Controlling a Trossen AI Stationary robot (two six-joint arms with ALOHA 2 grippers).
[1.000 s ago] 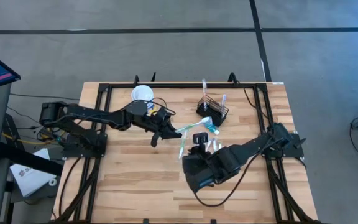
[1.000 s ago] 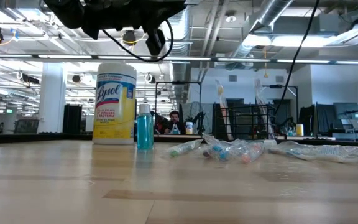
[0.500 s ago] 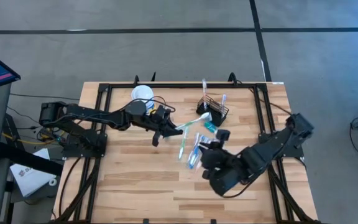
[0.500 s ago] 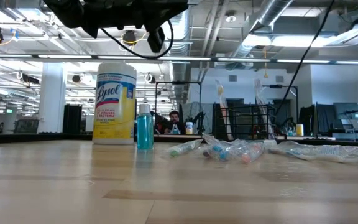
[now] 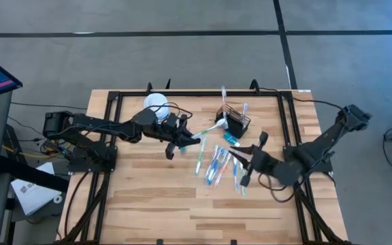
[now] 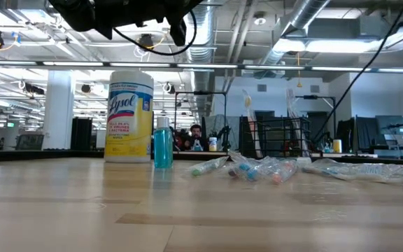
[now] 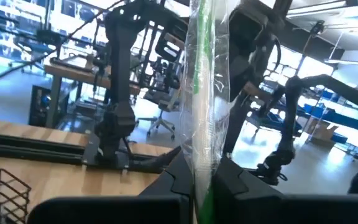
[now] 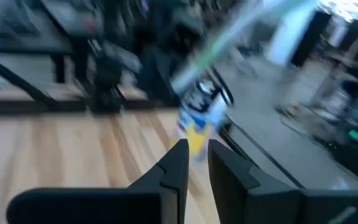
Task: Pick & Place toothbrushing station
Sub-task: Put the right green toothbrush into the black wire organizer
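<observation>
Now right gripper (image 5: 250,160) has swung outward; toothbrushes (image 5: 216,162) uncovered.

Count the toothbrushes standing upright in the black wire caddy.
2. One toothbrush rises from the far left corner of the caddy; the other toothbrush stands at its right side. Any lying low inside the mesh may be hidden.

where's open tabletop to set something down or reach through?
Free: the near half of the table, in front of both arms, and the strip behind the left arm's side, left of the wipes canister. Crowded: mid-table, where the loose toothbrushes lie between the left gripper, the right gripper and the wire caddy.
</observation>
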